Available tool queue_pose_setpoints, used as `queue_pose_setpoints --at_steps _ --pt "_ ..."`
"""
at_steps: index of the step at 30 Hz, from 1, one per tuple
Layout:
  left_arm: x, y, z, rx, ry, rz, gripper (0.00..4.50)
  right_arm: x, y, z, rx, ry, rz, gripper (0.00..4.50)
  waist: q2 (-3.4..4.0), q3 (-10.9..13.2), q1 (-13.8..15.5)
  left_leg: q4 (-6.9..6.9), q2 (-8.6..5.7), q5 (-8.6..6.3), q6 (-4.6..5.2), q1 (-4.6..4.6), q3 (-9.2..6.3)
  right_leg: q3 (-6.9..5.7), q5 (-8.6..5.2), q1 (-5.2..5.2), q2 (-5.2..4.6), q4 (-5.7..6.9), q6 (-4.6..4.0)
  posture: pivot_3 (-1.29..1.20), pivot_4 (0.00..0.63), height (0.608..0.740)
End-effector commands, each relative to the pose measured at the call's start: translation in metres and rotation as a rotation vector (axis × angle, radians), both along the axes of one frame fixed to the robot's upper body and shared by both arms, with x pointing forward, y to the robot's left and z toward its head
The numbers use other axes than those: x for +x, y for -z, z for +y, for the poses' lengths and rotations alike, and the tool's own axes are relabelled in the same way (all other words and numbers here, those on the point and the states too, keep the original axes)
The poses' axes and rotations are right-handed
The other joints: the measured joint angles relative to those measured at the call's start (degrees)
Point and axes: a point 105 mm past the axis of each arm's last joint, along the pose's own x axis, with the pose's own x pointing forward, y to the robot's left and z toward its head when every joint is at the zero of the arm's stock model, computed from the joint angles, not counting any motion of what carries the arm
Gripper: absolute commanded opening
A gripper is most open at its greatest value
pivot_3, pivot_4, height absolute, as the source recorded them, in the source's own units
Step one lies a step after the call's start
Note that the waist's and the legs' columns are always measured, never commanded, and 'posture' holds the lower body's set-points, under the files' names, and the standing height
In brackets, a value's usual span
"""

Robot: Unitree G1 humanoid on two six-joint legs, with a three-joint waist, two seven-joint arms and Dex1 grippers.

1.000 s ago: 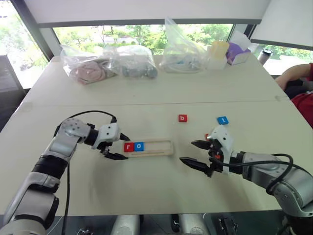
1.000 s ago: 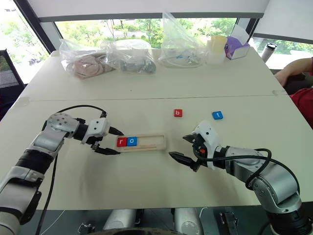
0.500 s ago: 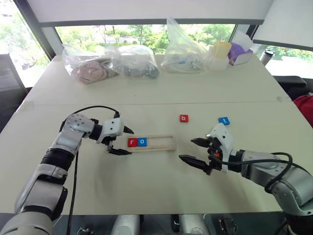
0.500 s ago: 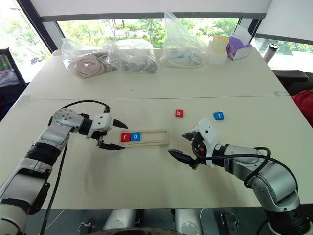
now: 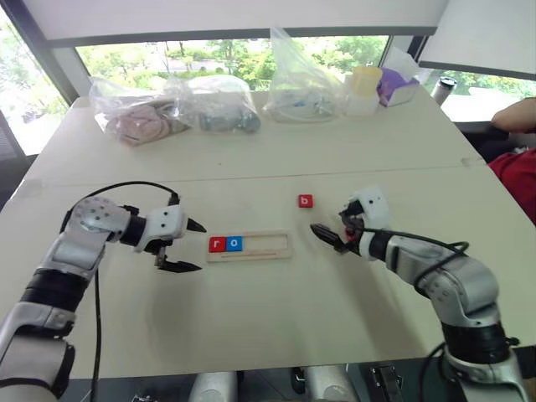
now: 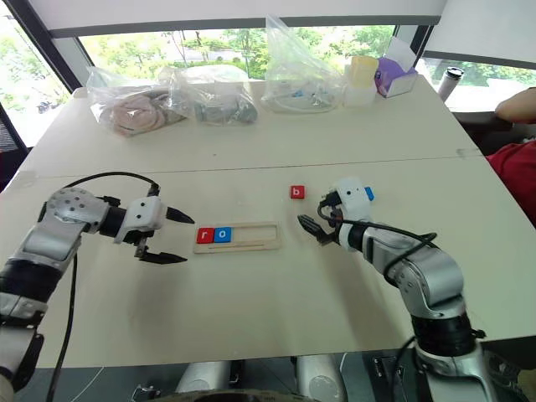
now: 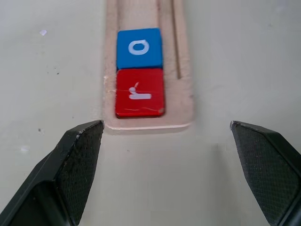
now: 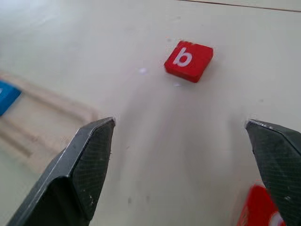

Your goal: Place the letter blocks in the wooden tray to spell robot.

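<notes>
Left gripper [image 5: 188,246] is seen spread wide and empty, hovering just off the near end of the tray [image 5: 270,247]. Straight ahead of its fingers [image 7: 75,155] the red r [image 7: 139,92] is seated at that end of the tray, with the blue o [image 7: 139,47] touching it just beyond; the remaining length of the tray is bare wood. Right gripper [image 6: 316,219] is also held wide apart, nothing pinched, low over the surface [image 5: 251,310] past the tray's far end. Ahead of it and slightly to one side, the red b [image 8: 188,60] is lying flat and untouched. A blue tile [image 6: 369,193] is glimpsed just behind the right wrist, its letter hidden. Another red tile [image 8: 258,214] is partly seen beside one right finger.
</notes>
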Motion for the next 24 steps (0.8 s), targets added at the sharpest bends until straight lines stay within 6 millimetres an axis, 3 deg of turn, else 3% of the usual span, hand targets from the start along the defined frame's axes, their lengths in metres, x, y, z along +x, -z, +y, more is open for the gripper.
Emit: queue_pose_setpoints --at_steps 1,6,18,21,24 --pt "0.002 -0.034 0.005 -0.082 -0.108 -0.075 4.45 0.017 -0.010 0.011 0.017 0.063 -0.012 4.50 -0.01 0.0 0.1 0.00 0.01 0.00 0.00 0.00 -0.01 0.00 -0.04 0.00 0.01 0.00 -0.08 0.00 0.150 0.740" --pt "0.005 -0.063 0.003 -0.198 -0.248 -0.176 4.45 0.039 -0.007 0.031 0.015 0.155 0.021 4.50 -0.02 0.0 0.1 0.02 -0.02 0.00 0.00 -0.01 -0.02 -0.01 -0.04 0.03 -0.04 -0.02 -0.07 0.00 0.150 0.740" --pt "-0.007 -0.072 -0.015 -0.324 -0.390 -0.219 4.45 0.054 0.015 0.045 -0.102 0.232 0.038 4.50 -0.02 0.0 -0.1 -0.03 -0.13 0.00 -0.01 0.13 -0.03 0.00 -0.07 0.12 -0.09 -0.02 -0.05 0.00 0.150 0.740" --pt "-0.009 -0.068 -0.017 -0.327 -0.398 -0.204 4.50 0.058 0.018 0.055 -0.113 0.212 0.029 3.61 -0.03 0.0 -0.6 0.00 -0.12 0.01 -0.01 0.15 -0.02 0.00 -0.03 0.13 -0.06 -0.02 -0.12 0.00 0.150 0.740" --pt "-0.009 -0.066 -0.018 -0.328 -0.401 -0.202 4.50 0.060 0.021 0.058 -0.128 0.206 0.026 2.05 -0.04 0.0 -1.3 0.00 -0.11 0.01 -0.02 0.14 -0.05 0.00 -0.03 0.13 -0.02 0.00 -0.11 0.00 0.150 0.740"
